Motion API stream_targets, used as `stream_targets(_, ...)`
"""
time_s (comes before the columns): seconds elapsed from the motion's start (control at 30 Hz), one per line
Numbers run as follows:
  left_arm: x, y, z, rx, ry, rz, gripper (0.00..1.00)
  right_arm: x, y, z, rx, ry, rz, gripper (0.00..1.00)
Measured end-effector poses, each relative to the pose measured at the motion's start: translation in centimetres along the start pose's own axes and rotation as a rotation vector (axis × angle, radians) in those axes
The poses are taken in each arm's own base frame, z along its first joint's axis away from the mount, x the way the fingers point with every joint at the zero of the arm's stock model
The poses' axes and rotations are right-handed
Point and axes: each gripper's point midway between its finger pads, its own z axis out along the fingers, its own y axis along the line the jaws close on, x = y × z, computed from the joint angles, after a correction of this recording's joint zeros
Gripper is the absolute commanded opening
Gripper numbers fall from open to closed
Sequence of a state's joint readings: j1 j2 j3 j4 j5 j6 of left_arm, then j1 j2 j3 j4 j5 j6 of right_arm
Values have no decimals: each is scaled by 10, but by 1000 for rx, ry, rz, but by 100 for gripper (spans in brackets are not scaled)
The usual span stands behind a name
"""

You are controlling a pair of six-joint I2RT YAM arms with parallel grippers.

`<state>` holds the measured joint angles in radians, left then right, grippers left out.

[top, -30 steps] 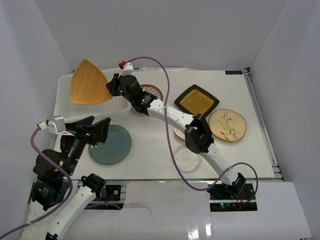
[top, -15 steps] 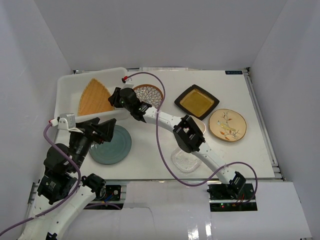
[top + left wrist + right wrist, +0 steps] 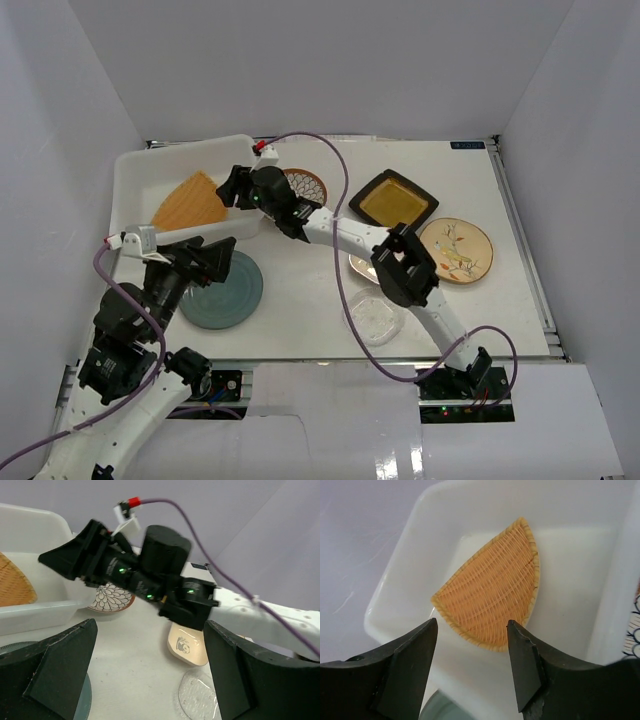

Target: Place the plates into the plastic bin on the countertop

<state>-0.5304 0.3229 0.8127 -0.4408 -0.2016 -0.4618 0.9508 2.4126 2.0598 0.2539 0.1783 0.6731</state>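
White countertop point(image 3: 300, 335) carries everything, and the plastic bin point(image 3: 128, 170) sits at its far left corner. The orange woven fan plate point(image 3: 492, 597) lies flat on the bin floor, the only dish in there that I can see. My right gripper point(image 3: 471, 622) hangs over it with its jaws spread wide and nothing between them, clear of the weave. I read that as one plate delivered and the release step done.

Six dishes sit outside on the countertop. The grey-blue round plate point(image 3: 225, 292) is nearest the bin, just in front of its near wall. My left gripper point(image 3: 145, 630) hovers at that plate's left edge, also wide open and empty. Then come the black square plate point(image 3: 393, 200), the cream floral plate point(image 3: 456, 250) at the right, and the petal-patterned plate point(image 3: 306, 183) just beside the bin's right wall. The cream squarish bowl point(image 3: 186, 647) is half hidden under the right arm. The clear glass dish point(image 3: 372, 318) is closest to the bases.

Next, I would lift the right arm clear of the bin rim and swing it to the petal-patterned plate. A flat plate calls for a pinch on its rim, so I would come in low at the edge.
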Motion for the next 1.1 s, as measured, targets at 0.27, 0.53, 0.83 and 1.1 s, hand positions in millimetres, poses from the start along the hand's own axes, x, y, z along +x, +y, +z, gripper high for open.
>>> stream_targets(0.27, 29, -1, 18, -2, 101, -38, 98, -84, 8, -126, 6, -91, -46, 14)
stream_targets(0.53, 62, 13, 21, -28, 185, 1, 98, -46, -181, -166, 399, -19, 87, 80)
stream_targets(0.83, 79, 26, 18, -56, 213, 45, 98, 0, -236, -132, 505, 96, 166, 69)
stream_targets(1.1, 83, 29, 20, -61, 228, 59, 98, 0, -257, -96, 508, 63, 288, 40)
